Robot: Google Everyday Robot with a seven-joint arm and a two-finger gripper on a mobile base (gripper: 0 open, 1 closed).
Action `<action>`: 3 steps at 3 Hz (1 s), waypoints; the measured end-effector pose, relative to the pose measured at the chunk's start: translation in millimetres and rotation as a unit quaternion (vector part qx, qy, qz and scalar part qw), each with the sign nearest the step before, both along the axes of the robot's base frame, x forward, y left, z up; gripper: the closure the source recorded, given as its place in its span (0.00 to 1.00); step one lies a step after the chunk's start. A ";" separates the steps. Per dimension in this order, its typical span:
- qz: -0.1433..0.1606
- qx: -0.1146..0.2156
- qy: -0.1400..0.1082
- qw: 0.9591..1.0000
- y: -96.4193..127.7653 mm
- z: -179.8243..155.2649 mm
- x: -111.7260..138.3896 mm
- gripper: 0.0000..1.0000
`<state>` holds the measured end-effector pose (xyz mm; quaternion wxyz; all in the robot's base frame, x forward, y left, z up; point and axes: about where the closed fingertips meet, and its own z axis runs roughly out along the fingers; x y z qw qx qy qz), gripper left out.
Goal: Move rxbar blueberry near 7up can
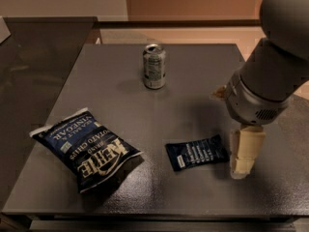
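The rxbar blueberry (196, 152) is a small flat dark navy wrapper with white text, lying flat on the dark table toward the front right. The 7up can (154, 66) stands upright at the back middle of the table, well apart from the bar. My gripper (244, 153) hangs down from the grey arm at the right, its pale fingers (246, 150) just to the right of the bar's right end, low over the table. It holds nothing that I can see.
A large navy-and-white Kettle chip bag (86, 148) lies at the front left. The grey table (120, 100) has edges close at the front and right. A dark counter (29, 62) adjoins it on the left.
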<state>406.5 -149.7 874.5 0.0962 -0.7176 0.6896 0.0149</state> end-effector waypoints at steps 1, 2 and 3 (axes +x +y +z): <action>0.014 -0.008 0.011 1.000 7.8 -18.0 1.5 0.00; 0.021 -0.013 0.019 1.000 13.0 -31.6 1.7 0.00; 0.029 -0.018 0.026 0.999 17.9 -44.2 -0.4 0.00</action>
